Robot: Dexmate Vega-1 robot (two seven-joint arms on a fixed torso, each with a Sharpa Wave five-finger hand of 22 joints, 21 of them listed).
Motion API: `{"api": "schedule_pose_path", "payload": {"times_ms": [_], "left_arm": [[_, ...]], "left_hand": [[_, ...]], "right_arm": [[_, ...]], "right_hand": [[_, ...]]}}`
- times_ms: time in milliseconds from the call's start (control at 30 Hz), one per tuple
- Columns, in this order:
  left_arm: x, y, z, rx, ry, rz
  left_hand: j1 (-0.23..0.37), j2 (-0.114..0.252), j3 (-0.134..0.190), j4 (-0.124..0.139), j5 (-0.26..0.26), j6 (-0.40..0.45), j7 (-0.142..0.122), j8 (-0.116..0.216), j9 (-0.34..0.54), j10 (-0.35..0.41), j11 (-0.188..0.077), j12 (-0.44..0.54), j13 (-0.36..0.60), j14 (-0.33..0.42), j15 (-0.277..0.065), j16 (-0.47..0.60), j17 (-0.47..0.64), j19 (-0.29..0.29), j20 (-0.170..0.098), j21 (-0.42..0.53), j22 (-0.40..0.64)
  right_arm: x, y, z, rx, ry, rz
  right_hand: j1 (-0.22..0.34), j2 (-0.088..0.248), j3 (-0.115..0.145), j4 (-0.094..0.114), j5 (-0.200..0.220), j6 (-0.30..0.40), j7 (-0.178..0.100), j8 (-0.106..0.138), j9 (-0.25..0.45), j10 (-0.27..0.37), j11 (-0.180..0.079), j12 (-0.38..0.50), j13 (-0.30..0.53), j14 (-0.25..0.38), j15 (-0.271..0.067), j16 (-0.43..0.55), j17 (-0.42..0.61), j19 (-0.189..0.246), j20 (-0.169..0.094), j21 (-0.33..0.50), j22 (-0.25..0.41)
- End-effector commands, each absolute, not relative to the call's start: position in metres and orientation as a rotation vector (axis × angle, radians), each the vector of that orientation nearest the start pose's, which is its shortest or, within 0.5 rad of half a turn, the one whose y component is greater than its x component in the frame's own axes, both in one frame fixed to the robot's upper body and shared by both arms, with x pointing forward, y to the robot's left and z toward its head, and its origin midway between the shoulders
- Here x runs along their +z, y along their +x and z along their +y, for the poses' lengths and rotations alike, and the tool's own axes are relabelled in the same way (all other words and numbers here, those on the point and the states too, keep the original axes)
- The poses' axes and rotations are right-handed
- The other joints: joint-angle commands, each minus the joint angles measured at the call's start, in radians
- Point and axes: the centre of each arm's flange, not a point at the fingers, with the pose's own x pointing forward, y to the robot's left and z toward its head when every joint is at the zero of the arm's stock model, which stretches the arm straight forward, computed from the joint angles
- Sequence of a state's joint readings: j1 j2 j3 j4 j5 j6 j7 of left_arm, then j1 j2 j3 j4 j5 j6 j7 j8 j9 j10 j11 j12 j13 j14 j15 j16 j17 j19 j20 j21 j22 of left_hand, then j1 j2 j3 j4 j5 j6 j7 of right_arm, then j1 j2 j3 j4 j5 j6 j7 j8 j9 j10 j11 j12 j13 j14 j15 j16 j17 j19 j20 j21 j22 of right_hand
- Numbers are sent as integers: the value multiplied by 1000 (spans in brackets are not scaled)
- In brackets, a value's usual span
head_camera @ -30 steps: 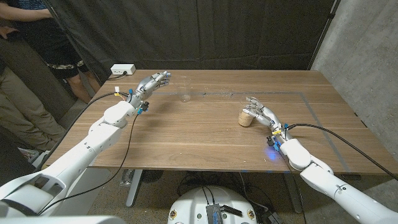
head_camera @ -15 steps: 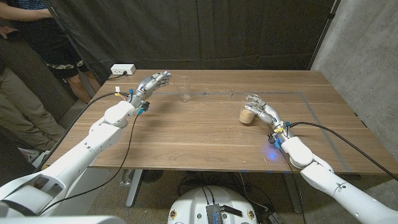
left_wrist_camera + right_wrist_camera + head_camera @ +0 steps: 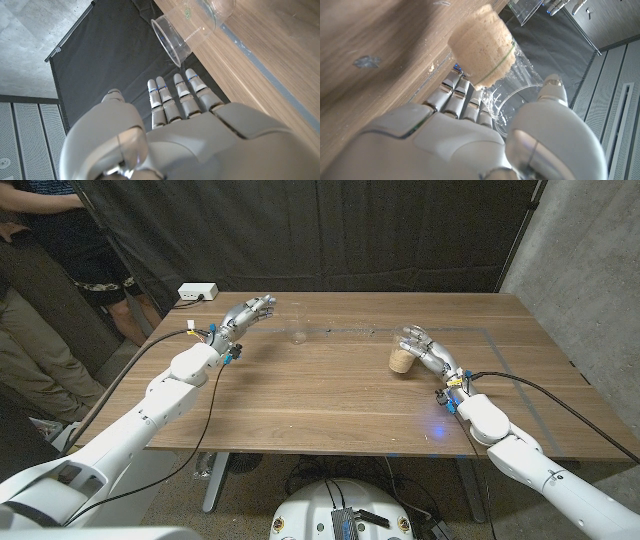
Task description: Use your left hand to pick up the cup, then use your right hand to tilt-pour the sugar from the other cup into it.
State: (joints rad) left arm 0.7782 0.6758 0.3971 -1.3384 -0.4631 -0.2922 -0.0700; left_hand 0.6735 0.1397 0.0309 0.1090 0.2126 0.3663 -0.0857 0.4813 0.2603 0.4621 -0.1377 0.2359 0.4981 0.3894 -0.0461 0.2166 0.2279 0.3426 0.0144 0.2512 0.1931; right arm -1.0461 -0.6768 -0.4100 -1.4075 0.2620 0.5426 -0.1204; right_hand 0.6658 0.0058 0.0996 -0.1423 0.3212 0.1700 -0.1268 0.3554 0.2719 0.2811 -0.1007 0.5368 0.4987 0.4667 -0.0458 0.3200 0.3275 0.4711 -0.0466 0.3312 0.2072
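An empty clear cup [image 3: 297, 326] stands upright at the table's far middle; in the left wrist view the same cup [image 3: 183, 29] lies just beyond my fingertips. My left hand [image 3: 249, 311] hovers to its left with fingers stretched out, apart from it and holding nothing. A second clear cup [image 3: 403, 356] with brown sugar in its lower part is gripped by my right hand [image 3: 426, 348]. In the right wrist view my fingers and thumb wrap that sugar cup [image 3: 485, 45], which is close to the tabletop; whether it touches I cannot tell.
A white box [image 3: 197, 292] with a cable sits at the table's back left edge. People [image 3: 40, 280] stand beyond the left side. A thin tape line [image 3: 490, 335] runs across the right part of the table, and a few grains [image 3: 350, 330] lie between the cups.
My right hand has closed round the sugar cup and shifted it slightly away and to the right. The left hand and the empty cup have not moved.
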Motion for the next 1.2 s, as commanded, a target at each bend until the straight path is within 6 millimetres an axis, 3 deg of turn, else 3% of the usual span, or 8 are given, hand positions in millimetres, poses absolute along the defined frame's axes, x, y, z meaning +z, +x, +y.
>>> {"api": "schedule_pose_path", "payload": {"times_ms": [33, 1200], "left_arm": [[20, 639, 320, -199, 352, -655], [14, 628, 315, -184, 356, -660]], "left_hand": [[-2, 0, 5, 1, 1, 6, -2, -1, 0, 8, 1, 1, 4, 9, -109, 1, 3, 2, -4, -3, 6], [0, -2, 10, -2, 1, 11, -3, -1, 0, 14, 0, 3, 5, 14, -112, 2, 2, 3, -4, -3, 6]], "right_arm": [[-75, 592, -304, 200, -383, -720], [-36, 587, -325, 177, -280, -690]], "right_hand": [[14, -1, 5, -2, -5, 9, 0, 7, 5, 7, 6, 7, 7, 10, -181, 4, 7, 10, -135, 7, 5], [39, 22, 16, 1, -33, 28, 18, 23, 17, 17, 26, 39, 40, 33, -180, 2, 33, 13, -109, 10, 9]]}}
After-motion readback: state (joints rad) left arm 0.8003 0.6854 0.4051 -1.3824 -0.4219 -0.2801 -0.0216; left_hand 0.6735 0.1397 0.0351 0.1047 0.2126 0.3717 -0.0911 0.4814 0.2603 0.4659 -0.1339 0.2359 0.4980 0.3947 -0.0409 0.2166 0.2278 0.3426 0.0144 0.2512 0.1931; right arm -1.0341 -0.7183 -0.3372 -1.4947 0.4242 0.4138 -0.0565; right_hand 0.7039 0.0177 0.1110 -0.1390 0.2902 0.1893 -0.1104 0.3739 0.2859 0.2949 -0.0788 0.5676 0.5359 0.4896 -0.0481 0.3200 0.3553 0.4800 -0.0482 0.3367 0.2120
